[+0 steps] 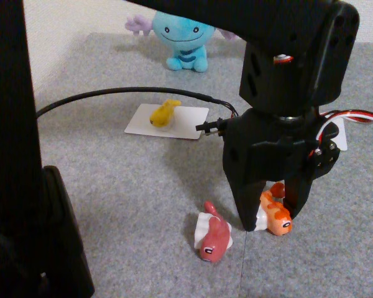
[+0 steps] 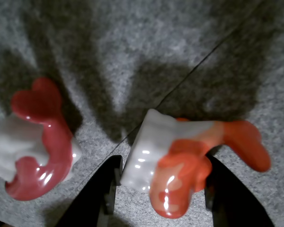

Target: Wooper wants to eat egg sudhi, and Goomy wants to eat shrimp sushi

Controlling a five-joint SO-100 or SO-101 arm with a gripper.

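My gripper (image 1: 270,218) stands low over the grey carpet, its black fingers (image 2: 102,194) pressed against both sides of the orange shrimp sushi (image 1: 277,214), which rests on the carpet. In the wrist view the shrimp sushi (image 2: 180,165) lies between the fingers, white rice block to the left and forked tail to the right. The yellow egg sushi (image 1: 163,113) lies on a white card (image 1: 189,124) in front of Wooper (image 1: 185,37), the blue plush at the back. Goomy is out of view.
A dark red sushi toy (image 1: 214,236) (image 2: 42,142) lies just left of the gripper. A black cable (image 1: 99,95) curves across the carpet behind the card. Another white card (image 1: 342,133) peeks out behind the arm. A black arm base (image 1: 25,217) fills the left edge.
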